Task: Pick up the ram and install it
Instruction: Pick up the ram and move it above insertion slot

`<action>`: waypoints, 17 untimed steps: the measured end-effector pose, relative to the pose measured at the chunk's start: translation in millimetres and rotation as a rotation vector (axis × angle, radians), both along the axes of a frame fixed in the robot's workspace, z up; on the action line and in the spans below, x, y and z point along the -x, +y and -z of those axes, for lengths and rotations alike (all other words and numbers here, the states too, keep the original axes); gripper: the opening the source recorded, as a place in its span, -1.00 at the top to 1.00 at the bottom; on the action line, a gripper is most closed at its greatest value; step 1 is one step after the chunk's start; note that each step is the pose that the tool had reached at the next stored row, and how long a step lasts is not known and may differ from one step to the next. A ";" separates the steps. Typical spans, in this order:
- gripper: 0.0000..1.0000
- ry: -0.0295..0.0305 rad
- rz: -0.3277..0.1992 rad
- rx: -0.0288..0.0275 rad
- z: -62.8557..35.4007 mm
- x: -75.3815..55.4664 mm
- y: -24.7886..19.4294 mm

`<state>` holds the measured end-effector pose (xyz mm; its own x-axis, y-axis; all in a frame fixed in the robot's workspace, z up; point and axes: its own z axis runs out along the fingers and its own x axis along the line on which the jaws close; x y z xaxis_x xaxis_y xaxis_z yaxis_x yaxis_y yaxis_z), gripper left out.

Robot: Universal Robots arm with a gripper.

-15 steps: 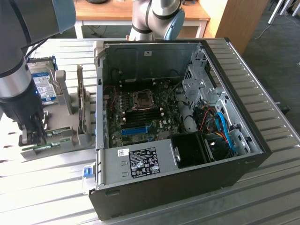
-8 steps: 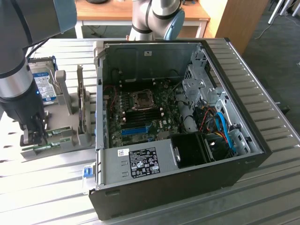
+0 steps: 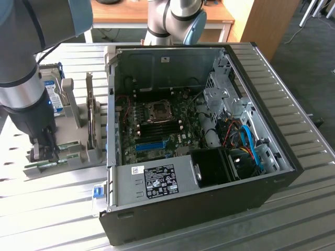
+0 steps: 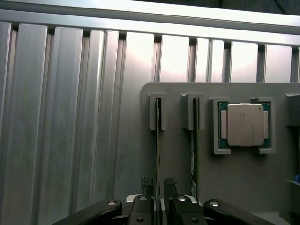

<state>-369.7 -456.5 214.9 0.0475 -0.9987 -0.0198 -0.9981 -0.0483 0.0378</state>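
Note:
The ram [image 4: 157,150] stands on edge in a slot of a grey holder [image 4: 243,183], seen as a thin green line. A second green stick [image 4: 193,150] stands in the slot beside it. My gripper [image 4: 158,182] hangs right over the first stick, open, with one dark fingertip [image 4: 147,182] on each side and a small gap to the board. In the exterior view the gripper [image 3: 45,150] is low over the holder [image 3: 84,157] at the exterior view's left, with the ram [image 3: 52,165] just under it.
A processor chip [image 4: 243,124] lies in a pocket of the holder. A hard drive [image 3: 52,94] stands behind the arm. The open computer case [image 3: 261,104] with its motherboard [image 3: 157,120] lies at the exterior view's right. The table is ribbed aluminium [image 4: 70,117].

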 end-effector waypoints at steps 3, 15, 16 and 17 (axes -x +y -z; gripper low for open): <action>0.53 -0.0001 0.000 -0.0001 0.1 -4.3 0.0; 0.53 0.0001 0.000 0.0000 5.9 -5.1 0.0; 0.53 0.0001 0.000 0.0001 6.1 -5.1 0.0; 0.53 0.0002 0.000 0.0001 6.1 -5.1 0.0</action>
<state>-364.6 -456.6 208.8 0.0475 -0.9987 -0.0197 -0.9981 -0.0482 0.0380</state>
